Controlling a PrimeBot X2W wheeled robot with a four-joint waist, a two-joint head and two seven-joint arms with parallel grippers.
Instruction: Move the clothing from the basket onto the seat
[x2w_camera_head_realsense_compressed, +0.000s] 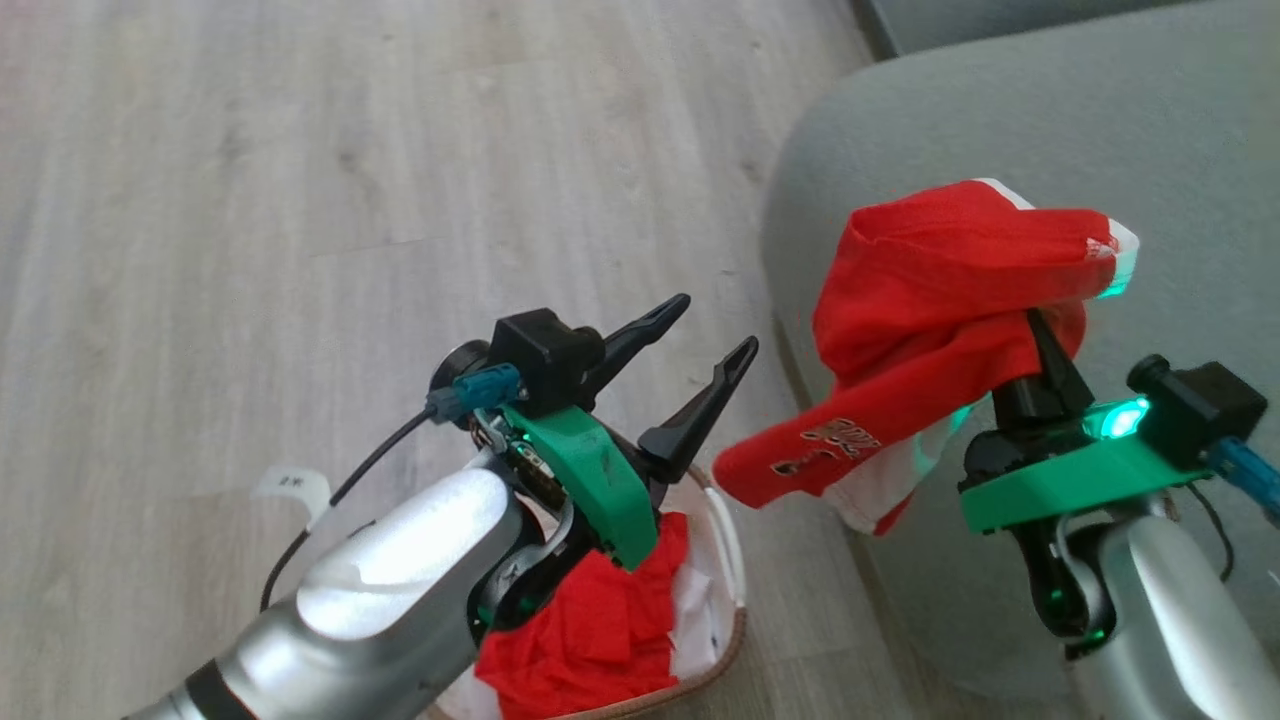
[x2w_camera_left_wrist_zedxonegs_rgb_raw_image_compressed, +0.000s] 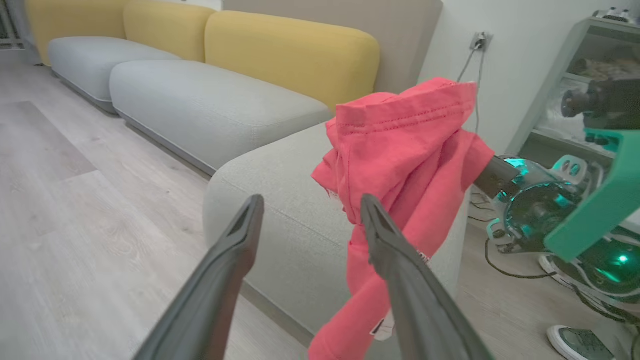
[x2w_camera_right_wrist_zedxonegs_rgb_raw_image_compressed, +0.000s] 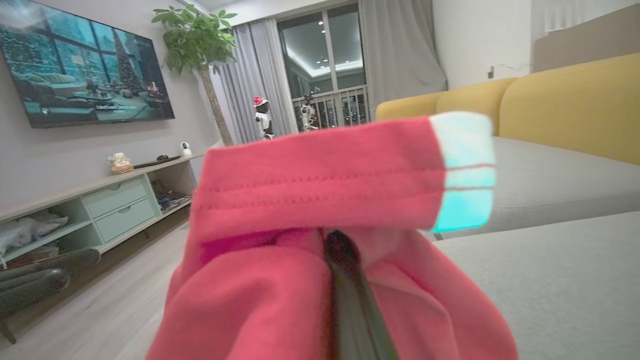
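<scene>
Red jersey (x2w_camera_head_realsense_compressed: 930, 330) with white trim hangs from the right gripper (x2w_camera_head_realsense_compressed: 1045, 345), lifted over the near corner of the seat (x2w_camera_head_realsense_compressed: 1050, 120). The dark fingers go up into the cloth pressed together, so the gripper is clenched on the jersey. On the low end of the jersey there is a small print in white and dark, but I cannot read it. In the left wrist view a small white label shows near the bottom of the jersey (x2w_camera_left_wrist_zedxonegs_rgb_raw_image_compressed: 400, 165); its text is too small to read.

Left of the seat, the basket (x2w_camera_head_realsense_compressed: 735, 620) stands on the floor (x2w_camera_head_realsense_compressed: 300, 200). A plain red garment (x2w_camera_head_realsense_compressed: 600, 620) lies in it, on a white sheet (x2w_camera_head_realsense_compressed: 700, 600). The left gripper (x2w_camera_head_realsense_compressed: 715, 322) is above the basket, with its fingers spread apart and nothing between them. Further left of the seat, a white tag (x2w_camera_head_realsense_compressed: 290, 488) hangs on the left arm's cable, with dark marks I cannot read.

The seat is grey-green fabric with round corners. Behind it are yellow back cushions (x2w_camera_left_wrist_zedxonegs_rgb_raw_image_compressed: 290, 55), and a socket (x2w_camera_left_wrist_zedxonegs_rgb_raw_image_compressed: 480, 40) with a cable is on the wall. The floor is pale wood planks. Across the room from the seat are a wall screen (x2w_camera_right_wrist_zedxonegs_rgb_raw_image_compressed: 85, 70), a long cabinet (x2w_camera_right_wrist_zedxonegs_rgb_raw_image_compressed: 115, 205) with pale green drawers, a tall plant (x2w_camera_right_wrist_zedxonegs_rgb_raw_image_compressed: 195, 35) and grey curtains (x2w_camera_right_wrist_zedxonegs_rgb_raw_image_compressed: 395, 45).
</scene>
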